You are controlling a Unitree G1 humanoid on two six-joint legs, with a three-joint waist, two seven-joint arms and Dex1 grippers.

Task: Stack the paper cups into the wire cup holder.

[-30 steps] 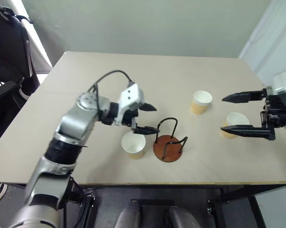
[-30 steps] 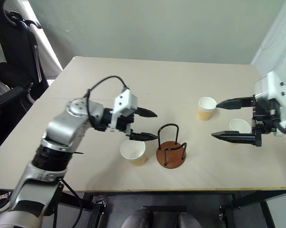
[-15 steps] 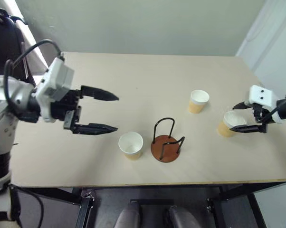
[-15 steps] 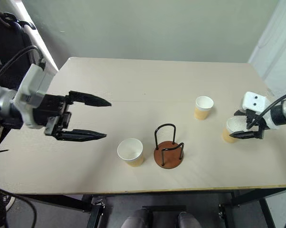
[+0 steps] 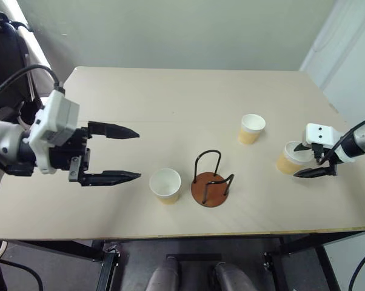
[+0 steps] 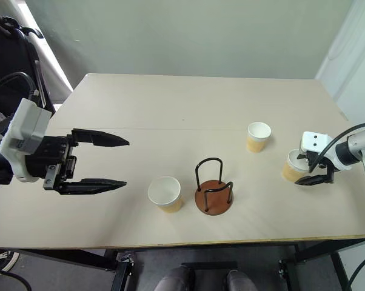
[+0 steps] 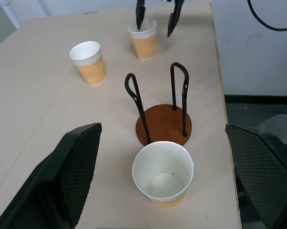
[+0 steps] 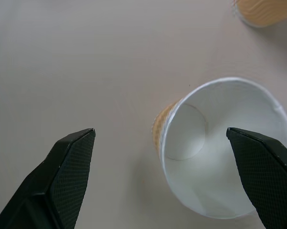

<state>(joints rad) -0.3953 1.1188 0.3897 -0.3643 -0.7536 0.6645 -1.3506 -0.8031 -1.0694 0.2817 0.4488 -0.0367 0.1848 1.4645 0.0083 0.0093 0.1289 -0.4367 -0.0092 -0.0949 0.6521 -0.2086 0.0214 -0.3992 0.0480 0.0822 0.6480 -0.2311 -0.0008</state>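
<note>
- The wire cup holder (image 5: 210, 182) stands empty near the table's (image 5: 170, 103) front edge, one paper cup (image 5: 165, 185) upright just beside it.
- The left gripper (image 5: 129, 154) hovers wide open, holding nothing, over the table's left side.
- The right gripper (image 5: 305, 160), fingers spread, has one finger over the cup (image 5: 288, 157) by the right edge; a third cup (image 5: 251, 128) stands apart.

Cup (image 7: 163, 173) beside wire holder (image 7: 163, 125) base

I see matt paper cups (image 7: 145, 38) with ribbed tan walls. The wire cup holder (image 7: 163, 116) has glossy black wire on a smooth brown disc. The table (image 5: 170, 103) looks smooth, matt beige.
</note>
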